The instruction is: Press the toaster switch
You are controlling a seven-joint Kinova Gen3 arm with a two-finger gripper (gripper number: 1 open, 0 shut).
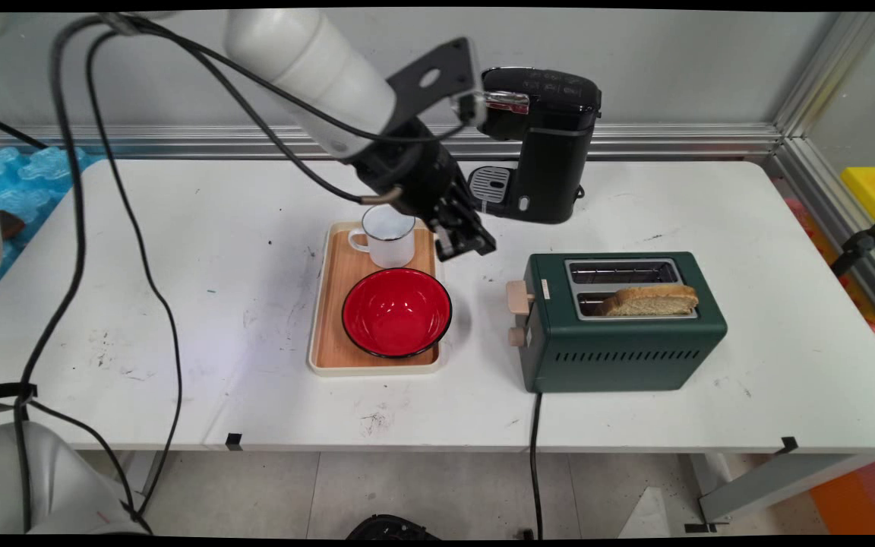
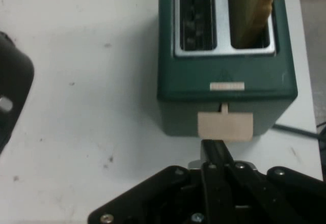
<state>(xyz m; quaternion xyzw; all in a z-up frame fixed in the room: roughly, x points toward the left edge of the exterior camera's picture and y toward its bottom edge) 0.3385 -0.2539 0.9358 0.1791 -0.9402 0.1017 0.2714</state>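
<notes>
My gripper [image 1: 470, 241] hangs over the table just right of the wooden tray [image 1: 322, 319], its fingers shut together with nothing between them. In the hand view the fingertips [image 2: 216, 150] point at the beige lever [image 2: 225, 126] on the end of a green toaster [image 2: 226, 89], a short way off it. The toaster [image 1: 623, 342] stands to the right of the gripper, with its lever [image 1: 517, 296] facing left. A slice of bread [image 1: 652, 301] stands in its near slot, and the far slot is bare. The bread [image 2: 252, 10] shows at the top of the hand view.
On the tray stand a white enamel mug [image 1: 388, 237], just left of the gripper, and a red bowl [image 1: 397, 311]. A black coffee machine [image 1: 548, 144] stands behind the gripper by the wall. The toaster's cable [image 1: 535, 456] hangs over the table's front edge.
</notes>
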